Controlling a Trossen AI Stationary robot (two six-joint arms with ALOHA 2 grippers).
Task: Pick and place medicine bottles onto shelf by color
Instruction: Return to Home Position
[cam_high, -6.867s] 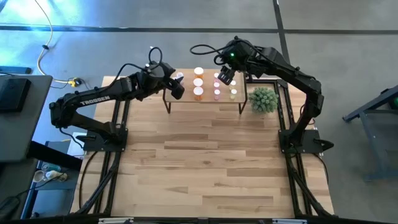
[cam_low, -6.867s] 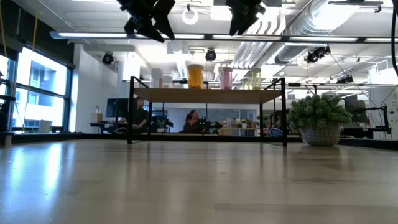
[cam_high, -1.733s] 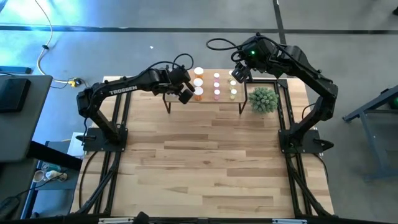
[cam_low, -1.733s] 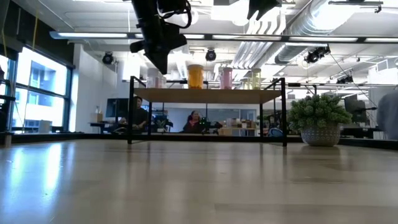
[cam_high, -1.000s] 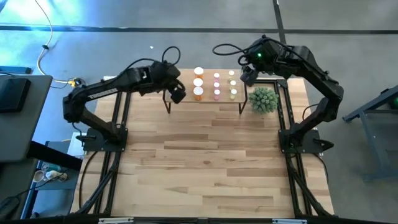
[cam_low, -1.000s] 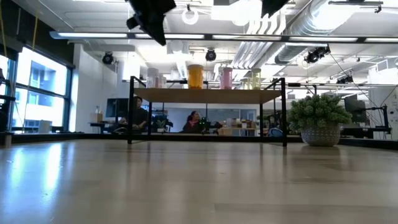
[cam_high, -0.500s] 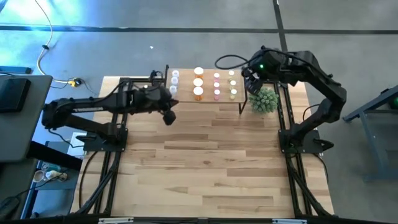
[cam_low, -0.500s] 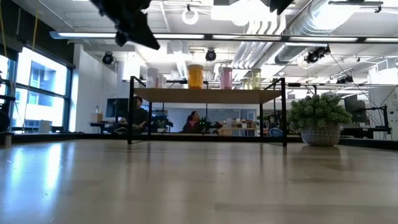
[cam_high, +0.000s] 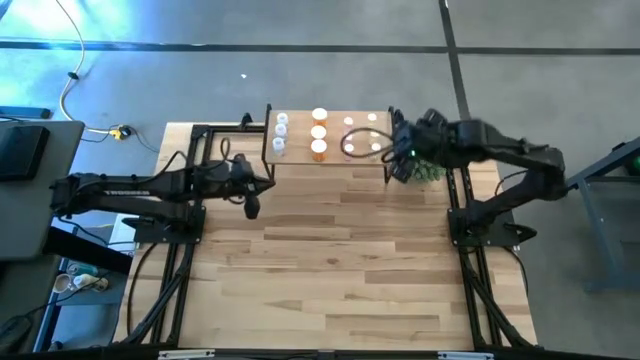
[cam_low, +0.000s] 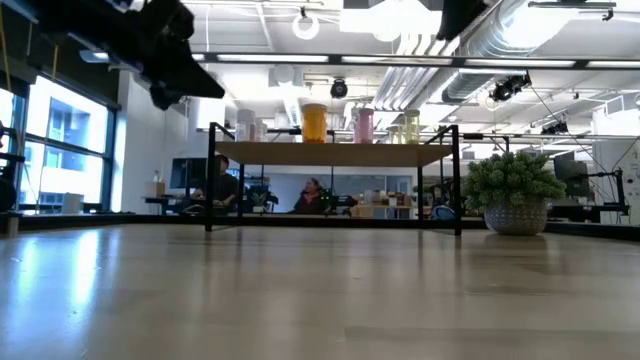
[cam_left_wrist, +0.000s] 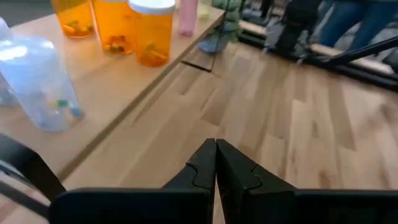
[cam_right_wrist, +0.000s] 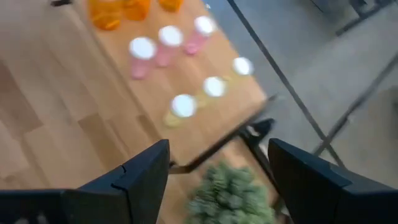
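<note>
Left hand (cam_high: 250, 205) (closed) — clear of shelf (cam_high: 298, 137).

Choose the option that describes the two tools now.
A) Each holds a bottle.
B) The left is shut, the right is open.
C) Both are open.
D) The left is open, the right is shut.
B: the left tool has its fingers touching each other, while the right tool has them wide apart, holding nothing.
</note>
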